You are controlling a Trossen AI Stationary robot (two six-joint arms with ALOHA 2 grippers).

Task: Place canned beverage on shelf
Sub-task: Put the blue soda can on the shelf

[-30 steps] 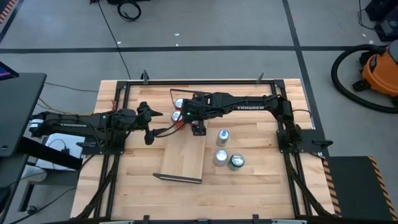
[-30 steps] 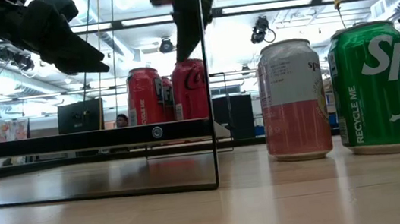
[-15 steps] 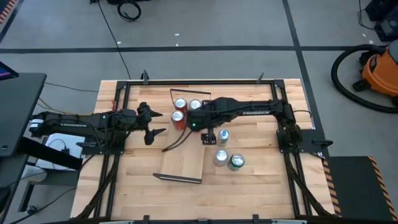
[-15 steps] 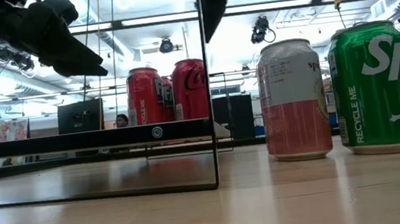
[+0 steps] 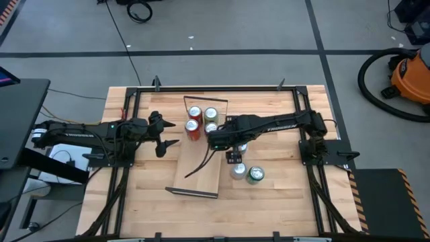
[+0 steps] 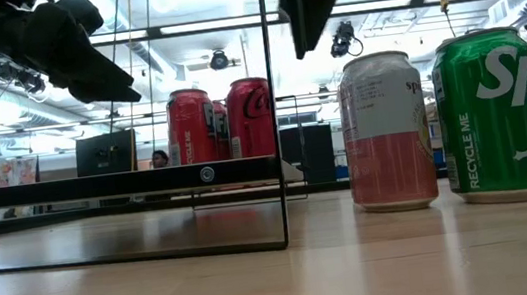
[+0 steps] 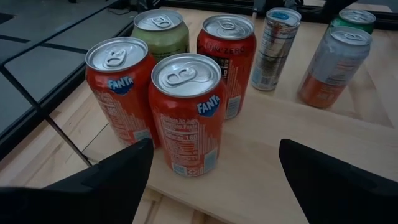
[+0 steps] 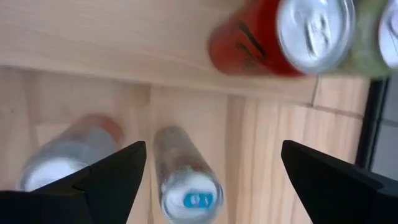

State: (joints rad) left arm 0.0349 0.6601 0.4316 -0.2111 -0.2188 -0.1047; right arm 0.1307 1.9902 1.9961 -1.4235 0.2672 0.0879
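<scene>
The shelf [image 5: 196,171] is a light-wood board with dark rod frames at its short ends, standing on the slatted table. Several cans stand upright on its far end: two orange Fanta cans [image 7: 185,112], a green can [image 7: 160,30] and a red Zero can [image 7: 227,59]. Loose on the table to the right of the shelf stand a slim can [image 8: 188,183], a pink-and-white can [image 6: 387,130] and a green can [image 6: 493,114]. My right gripper [image 5: 232,156] hangs open over the slim can. My left gripper [image 5: 165,142] is open at the shelf's left, level with its far end.
A dark metal frame [image 5: 201,88] runs round the table's edges. Bare board lies on the shelf's near half [image 5: 200,181]. Bare tabletop lies at the near right [image 5: 282,202].
My right gripper has gone from over the cans on the shelf's far end toward the table's near right, and now hangs over the slim can. The cans on the shelf, hidden before by the arm, now show. My left arm has kept still.
</scene>
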